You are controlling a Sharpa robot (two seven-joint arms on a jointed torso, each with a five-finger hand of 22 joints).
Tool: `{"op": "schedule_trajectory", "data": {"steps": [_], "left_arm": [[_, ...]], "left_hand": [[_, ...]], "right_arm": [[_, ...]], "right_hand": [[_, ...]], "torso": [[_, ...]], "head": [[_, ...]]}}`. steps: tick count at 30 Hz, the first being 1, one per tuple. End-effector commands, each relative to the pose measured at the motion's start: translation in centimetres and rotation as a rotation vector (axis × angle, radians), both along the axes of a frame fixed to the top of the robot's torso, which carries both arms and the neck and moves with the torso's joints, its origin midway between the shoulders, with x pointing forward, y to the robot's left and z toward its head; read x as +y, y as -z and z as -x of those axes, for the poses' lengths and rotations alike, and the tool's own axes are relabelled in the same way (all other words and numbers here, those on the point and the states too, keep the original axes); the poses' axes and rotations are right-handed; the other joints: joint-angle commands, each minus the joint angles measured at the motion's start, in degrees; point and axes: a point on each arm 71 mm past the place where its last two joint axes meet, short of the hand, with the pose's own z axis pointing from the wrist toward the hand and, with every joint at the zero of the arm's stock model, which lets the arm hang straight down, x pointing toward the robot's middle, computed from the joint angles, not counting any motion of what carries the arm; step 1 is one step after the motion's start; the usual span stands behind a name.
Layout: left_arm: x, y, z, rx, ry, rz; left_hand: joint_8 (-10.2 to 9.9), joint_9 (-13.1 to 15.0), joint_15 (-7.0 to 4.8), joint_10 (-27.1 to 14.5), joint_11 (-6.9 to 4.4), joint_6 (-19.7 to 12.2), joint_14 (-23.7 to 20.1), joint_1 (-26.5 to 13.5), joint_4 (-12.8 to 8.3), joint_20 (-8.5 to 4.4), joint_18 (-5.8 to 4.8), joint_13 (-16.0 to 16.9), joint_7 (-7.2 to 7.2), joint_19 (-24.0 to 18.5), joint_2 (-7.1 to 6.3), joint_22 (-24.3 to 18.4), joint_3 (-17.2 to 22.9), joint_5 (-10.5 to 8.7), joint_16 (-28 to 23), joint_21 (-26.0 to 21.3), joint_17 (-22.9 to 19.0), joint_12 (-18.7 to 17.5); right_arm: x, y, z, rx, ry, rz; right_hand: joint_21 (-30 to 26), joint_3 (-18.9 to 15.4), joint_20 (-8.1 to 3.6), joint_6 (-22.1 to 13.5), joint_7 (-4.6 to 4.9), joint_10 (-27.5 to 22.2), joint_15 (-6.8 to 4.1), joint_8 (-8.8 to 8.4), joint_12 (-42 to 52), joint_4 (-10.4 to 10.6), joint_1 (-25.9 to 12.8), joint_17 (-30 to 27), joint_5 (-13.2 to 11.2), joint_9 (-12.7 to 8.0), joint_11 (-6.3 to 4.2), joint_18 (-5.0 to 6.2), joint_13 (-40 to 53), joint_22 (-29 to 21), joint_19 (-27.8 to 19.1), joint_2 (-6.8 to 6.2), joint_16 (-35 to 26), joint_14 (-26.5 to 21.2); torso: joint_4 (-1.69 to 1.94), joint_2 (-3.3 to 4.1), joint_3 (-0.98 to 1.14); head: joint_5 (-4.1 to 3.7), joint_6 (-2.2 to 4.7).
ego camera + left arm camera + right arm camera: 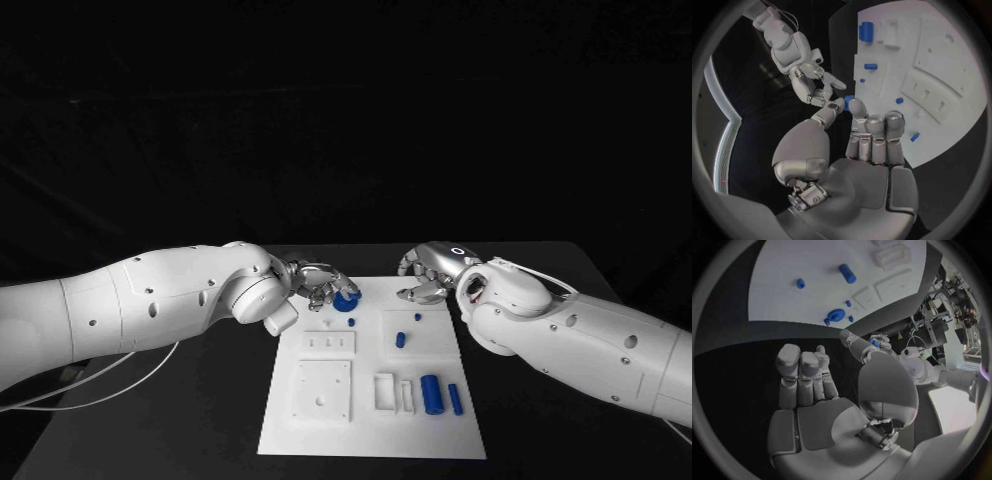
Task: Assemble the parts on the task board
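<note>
You've got the task board (289, 430) lying mid-table, w/ both hands up at its far edge.

Left hand (320, 285): it sits over the board's far-left corner, fingers curled round a blue ring-shaped part (346, 299). The part is pinched at the fingertips, well clear of the board.

Right hand (430, 272): it's at the far-right corner, over the board's edge. In the right wrist view the fingers (804, 370) are bent, side by side, w/ nothing in them, thumb apart, so it's holding nothing and loosely spread.

Parts count you can check in the head view: 1 ring part in the left hand; 1 small blue peg just in front of it; 1 tiny blue dot (418, 317) and 1 short blue peg (401, 339) in the mid-right block; 2 larger blue cylinders, one thick (433, 393) and one slim (456, 399), near the board's right edge. That's 6 blue pieces.

White raised fixtures on the board: 1 slotted plate (327, 342), 1 square plate (323, 388), 2 small open frames (385, 391).
</note>
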Motion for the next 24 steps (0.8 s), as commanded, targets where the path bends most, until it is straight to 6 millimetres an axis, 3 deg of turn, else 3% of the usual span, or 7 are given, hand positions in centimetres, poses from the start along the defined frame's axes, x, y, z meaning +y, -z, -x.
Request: {"op": "schedule_trajectory", "data": {"steps": [1,4,5,7,12,18,24], "left_arm": [[0.5,-0.2,-0.3,-0.075,0.052,-0.106],[0.9,-0.2,-0.5,-0.093,0.051,-0.149],[1.0,-0.2,-0.5,-0.092,0.051,-0.166],[1.4,0.0,-0.6,-0.08,0.048,-0.19],[1.7,0.5,-0.5,-0.04,0.097,-0.286],[1.8,1.5,-0.6,-0.028,0.13,-0.398],[1.3,1.8,-1.5,-0.026,0.115,-0.403]], "left_hand": [[0.3,1.3,-0.94,0.7,-0.05,2.9,1.1,2.2,-1.4,-8.68,0.18,-0.1,0.18,-0.2,2.73,-0.1,1.1,-0.1,0.2,0.2,0.1,0.0],[0.3,1.7,-1.14,1.8,-0.28,3.5,1.8,1.8,-1.5,-8.76,0.29,-0.4,-0.02,0.2,2.9,-0.4,1.2,0.81,0.6,0.6,0.2,0.0],[0.3,1.9,-1.23,2.2,-0.36,3.7,2.0,1.7,-1.8,-8.79,0.33,-0.4,-0.11,0.3,2.94,-0.5,1.2,1.73,0.7,0.7,0.2,0.0],[0.4,2.4,-1.41,2.9,-0.56,4.3,2.5,1.4,-2.4,-8.85,0.4,-0.4,-0.32,0.5,2.73,-0.7,1.4,5.4,0.9,1.0,0.3,0.2],[0.3,3.3,-1.72,3.9,-0.9,4.9,3.3,1.4,-2.8,-8.98,0.61,-0.4,-0.67,0.7,2.45,-1.0,1.4,8.42,1.4,1.5,0.6,0.4],[0.2,4.0,-1.82,4.2,-1.01,5.2,3.6,1.3,-2.8,-9.02,0.71,-0.4,-0.78,0.8,2.39,-1.2,1.5,10.01,1.5,1.8,0.6,0.5],[0.2,4.3,-1.88,4.4,-1.09,5.4,3.8,1.2,-2.8,-9.04,0.76,-0.3,-0.86,0.8,2.41,-1.2,1.5,10.5,1.6,2.0,0.7,0.6]], "right_arm": [[-1.3,-0.5,-0.4,-0.052,0.004,-0.087],[-2.7,-0.7,-0.8,-0.064,0.038,-0.104],[-3.2,-0.8,-0.9,-0.067,0.05,-0.107],[-4.0,-0.9,-1.2,-0.07,0.07,-0.118],[-5.4,-1.4,-1.7,-0.091,0.106,-0.145],[-6.3,-2.3,-2.3,-0.128,0.157,-0.153],[-6.9,-3.5,-3.0,-0.154,0.177,-0.162]], "right_hand": [[-0.5,0.0,0.1,-1.6,1.53,-0.2,0.26,-0.06,-0.4,0.3,1.0,-0.2,0.6,0.0,0.09,7.03,-0.3,-0.2,-0.7,-0.19,-0.5,-0.2],[-0.6,0.3,0.22,-1.5,1.5,-0.2,0.23,0.0,-0.4,0.5,1.4,-0.3,1.3,0.0,0.06,7.03,-0.5,-0.2,-0.7,-0.25,-0.7,-0.2],[-0.7,0.4,0.24,-1.5,1.48,-0.1,0.21,0.03,-0.4,0.6,1.6,-0.3,1.6,0.0,0.04,7.03,-0.6,-0.2,-0.7,-0.27,-0.7,-0.1],[-0.7,0.4,0.27,-1.4,1.47,-0.1,0.19,0.04,-0.4,0.7,1.7,-0.3,2.2,0.0,0.02,7.03,-0.7,-0.3,-0.6,-0.38,-0.8,0.0],[-0.8,0.5,0.3,-1.3,1.43,0.0,0.16,0.12,-0.5,0.9,2.0,-0.3,3.1,0.0,-0.01,7.03,-1.1,-0.3,-0.5,-0.51,-0.9,0.0],[-0.9,0.1,0.45,-1.2,1.38,0.1,0.11,0.2,-0.4,1.2,1.9,-0.3,5.1,0.0,-0.07,7.03,-1.5,-0.3,-0.3,-0.86,-1.0,0.1],[-1.0,-0.5,0.55,-1.0,1.34,0.2,0.07,0.28,-0.4,1.4,1.5,-0.3,5.7,0.0,-0.1,7.03,-1.7,-0.3,-0.3,-1.04,-1.1,0.2]], "torso": [[-0.05,-0.04,0.06],[-0.01,-0.02,0.12],[0.02,0.0,0.12],[0.02,0.01,0.13],[-0.08,-0.04,0.1],[0.03,0.04,-0.01],[0.04,0.02,-0.07]], "head": [[0.41,-0.15],[0.55,-0.21],[0.6,-0.25],[0.73,-0.29],[1.11,-0.58],[1.22,-0.82],[1.22,-1.18]]}}
